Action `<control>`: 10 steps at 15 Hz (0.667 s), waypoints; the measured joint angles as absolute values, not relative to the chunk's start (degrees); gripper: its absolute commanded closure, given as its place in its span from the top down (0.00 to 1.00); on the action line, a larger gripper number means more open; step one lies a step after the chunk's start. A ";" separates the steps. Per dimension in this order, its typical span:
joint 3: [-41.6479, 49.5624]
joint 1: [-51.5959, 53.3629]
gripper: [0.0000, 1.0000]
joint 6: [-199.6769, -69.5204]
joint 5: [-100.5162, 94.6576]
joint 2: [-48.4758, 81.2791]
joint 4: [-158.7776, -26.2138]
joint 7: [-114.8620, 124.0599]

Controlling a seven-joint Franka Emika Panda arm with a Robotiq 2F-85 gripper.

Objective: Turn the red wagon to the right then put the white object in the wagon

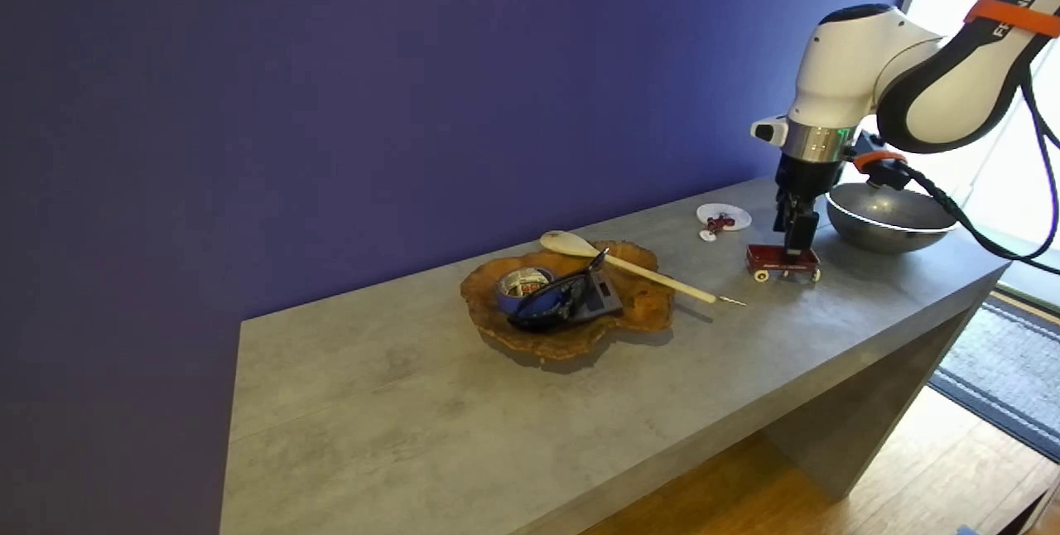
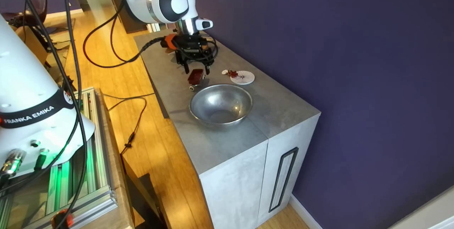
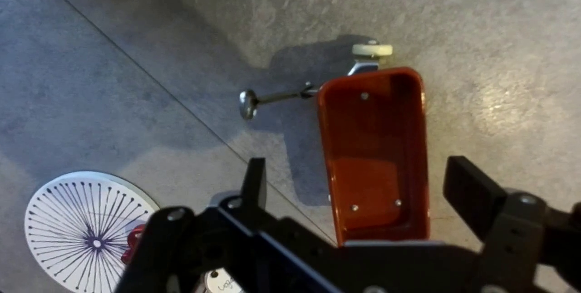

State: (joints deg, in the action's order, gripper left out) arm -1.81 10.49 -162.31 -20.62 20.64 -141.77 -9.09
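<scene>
The spread gripper point(image 3: 357, 170) hangs over the glossy, boxy red wagon point(image 2: 195, 76); turning seems in hand, a side grip next. In an exterior view, the flat white disc point(image 2: 243, 78) lies at the wagon's three o'clock.

An exterior view is overexposed behind the arm point(image 1: 853, 75); in the wrist view, the wagon point(image 3: 376, 152) is edged by shadow.

There's one wagon point(image 3: 374, 148), one bowl point(image 2: 221, 105), one spoon point(image 1: 643, 271).

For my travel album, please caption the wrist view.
Open end effector framing a red wagon, with a white spoked disc lying nearby.
</scene>
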 measured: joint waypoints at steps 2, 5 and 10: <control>-1.87 10.51 1.00 -162.30 -20.71 21.85 -140.53 -10.06; -2.06 10.50 1.00 -161.80 -20.71 23.81 -138.72 -10.64; -2.10 10.50 0.68 -160.84 -20.70 25.93 -136.51 -10.70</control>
State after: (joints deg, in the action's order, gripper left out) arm -2.10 10.50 -160.84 -20.70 25.93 -136.51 -10.70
